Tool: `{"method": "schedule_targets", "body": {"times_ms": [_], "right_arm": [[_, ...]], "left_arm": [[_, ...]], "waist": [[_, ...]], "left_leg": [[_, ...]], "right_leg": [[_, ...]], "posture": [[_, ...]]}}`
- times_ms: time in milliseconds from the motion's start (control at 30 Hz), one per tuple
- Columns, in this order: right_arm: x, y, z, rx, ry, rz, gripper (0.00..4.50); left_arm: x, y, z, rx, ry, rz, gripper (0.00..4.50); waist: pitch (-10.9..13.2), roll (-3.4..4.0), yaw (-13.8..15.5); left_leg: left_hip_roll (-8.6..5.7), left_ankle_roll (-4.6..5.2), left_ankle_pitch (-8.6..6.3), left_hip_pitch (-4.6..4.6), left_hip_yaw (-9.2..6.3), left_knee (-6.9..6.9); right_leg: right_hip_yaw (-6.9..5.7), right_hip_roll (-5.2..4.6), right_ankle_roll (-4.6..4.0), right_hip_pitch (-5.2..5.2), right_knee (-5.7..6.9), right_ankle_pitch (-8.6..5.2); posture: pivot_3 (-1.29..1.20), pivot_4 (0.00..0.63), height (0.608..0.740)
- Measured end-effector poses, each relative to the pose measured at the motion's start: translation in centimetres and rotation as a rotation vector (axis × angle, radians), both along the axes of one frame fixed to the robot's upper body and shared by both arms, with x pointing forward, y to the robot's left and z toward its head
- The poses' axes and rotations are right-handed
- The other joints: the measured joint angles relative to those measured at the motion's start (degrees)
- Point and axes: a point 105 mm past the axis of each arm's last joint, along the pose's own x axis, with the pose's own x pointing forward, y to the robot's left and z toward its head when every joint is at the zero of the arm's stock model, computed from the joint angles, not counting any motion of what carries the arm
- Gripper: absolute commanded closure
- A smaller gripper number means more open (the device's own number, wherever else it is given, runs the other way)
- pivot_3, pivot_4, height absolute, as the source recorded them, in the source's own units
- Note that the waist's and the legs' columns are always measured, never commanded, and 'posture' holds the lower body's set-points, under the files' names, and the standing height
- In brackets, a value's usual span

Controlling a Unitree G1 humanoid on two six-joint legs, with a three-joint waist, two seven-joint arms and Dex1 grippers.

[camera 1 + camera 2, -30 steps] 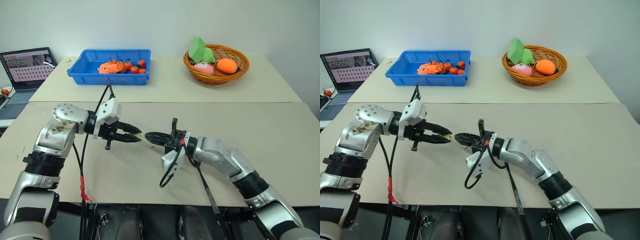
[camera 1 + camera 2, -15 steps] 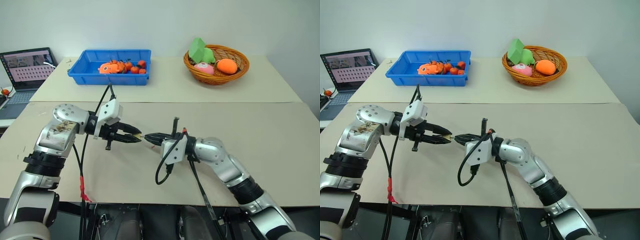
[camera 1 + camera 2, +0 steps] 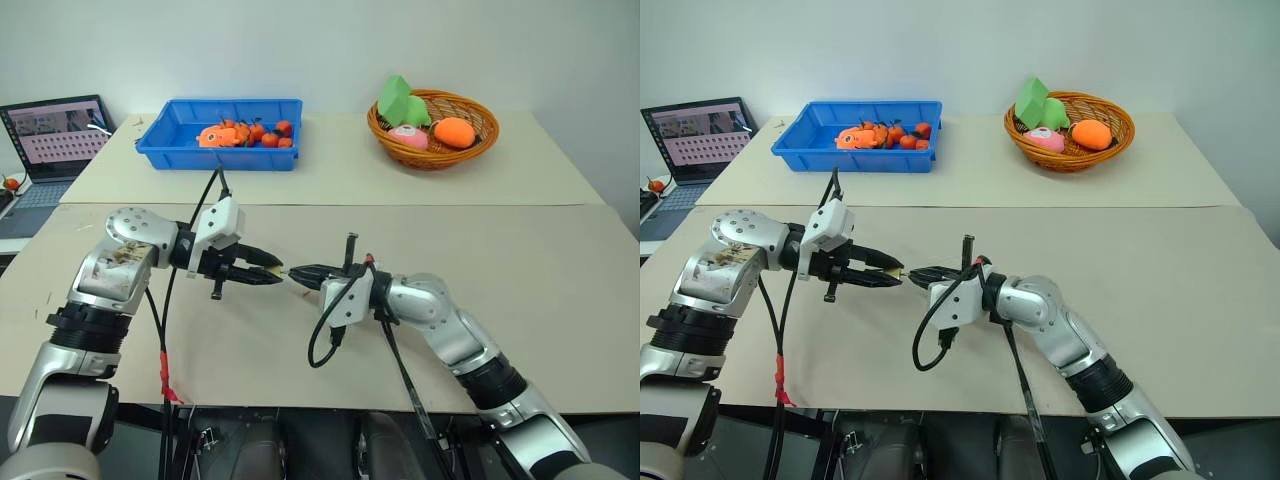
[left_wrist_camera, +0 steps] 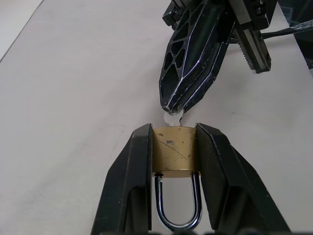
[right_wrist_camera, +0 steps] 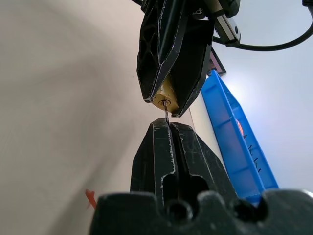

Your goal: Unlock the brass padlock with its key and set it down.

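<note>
Above the table (image 3: 560,270), left gripper (image 4: 173,147) clamping brass padlock (image 4: 175,149), right gripper (image 5: 168,128) pinching inserted key (image 5: 166,111).

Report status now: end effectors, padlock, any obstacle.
Left end effector shut on padlock, shackle closed. Right end effector pinches key, key in keyhole. Nothing in the way.

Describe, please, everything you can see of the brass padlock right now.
The small golden-brass rectangular padlock has a scuffed, dull body and a thin silver U-shaped shackle, which looks seated. It is held above the beige table, clamped across its sides by the left claw, shackle toward the wrist. A thin silver key, pinched in the right claw, enters its keyhole end.
</note>
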Motion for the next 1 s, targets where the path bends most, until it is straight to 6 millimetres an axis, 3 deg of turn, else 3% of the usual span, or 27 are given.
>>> {"method": "schedule_targets", "body": {"times_ms": [100, 267, 433, 567, 1000], "right_arm": [[0.3, -0.3, 0.2, 0.004, -0.021, -0.025, 2.34], [0.5, -0.7, 0.0, -0.055, -0.109, -0.026, 2.34], [0.6, -2.0, -1.9, -0.251, -0.382, 0.005, 2.34], [0.0, -1.2, -2.4, -0.289, -0.554, 0.071, 2.34], [-0.2, 0.4, -0.4, -0.210, -0.643, 0.085, 2.34]], "left_arm": [[0.0, 0.0, 0.0, 0.001, 0.002, -0.004, 3.67], [-0.1, 0.0, 0.0, 0.001, 0.005, -0.009, 3.67], [-0.1, 0.0, 0.0, 0.001, 0.004, -0.010, 3.67], [-0.1, 0.0, 0.0, 0.001, 0.004, -0.011, 3.67], [-0.2, 0.0, 0.0, 0.002, 0.004, -0.015, 3.67]], "waist": [[0.00, 0.00, 0.02], [0.00, 0.00, -0.01], [0.00, 0.00, 0.04], [0.00, 0.00, -0.19], [0.00, -0.01, -0.05]], "left_leg": [[0.00, 0.00, 0.00, 0.01, 0.00, -0.01], [-0.01, 0.00, 0.00, 0.00, 0.00, 0.00], [-0.02, -0.01, 0.00, -0.05, 0.00, 0.02], [0.00, -0.02, 0.00, -0.12, 0.01, 0.06], [-0.01, -0.01, 0.00, -0.19, 0.00, 0.10]], "right_leg": [[0.01, 0.00, 0.00, 0.00, 0.00, 0.00], [0.01, 0.00, 0.00, -0.01, 0.00, 0.00], [0.01, -0.01, 0.00, -0.05, 0.00, -0.01], [0.12, 0.02, -0.04, -0.14, 0.05, -0.03], [0.04, 0.06, -0.06, -0.14, 0.13, -0.05]], "posture": [[0.00, 0.150, 0.644], [0.00, 0.150, 0.644], [0.00, 0.150, 0.644], [0.00, 0.150, 0.644], [0.00, 0.150, 0.644]]}}
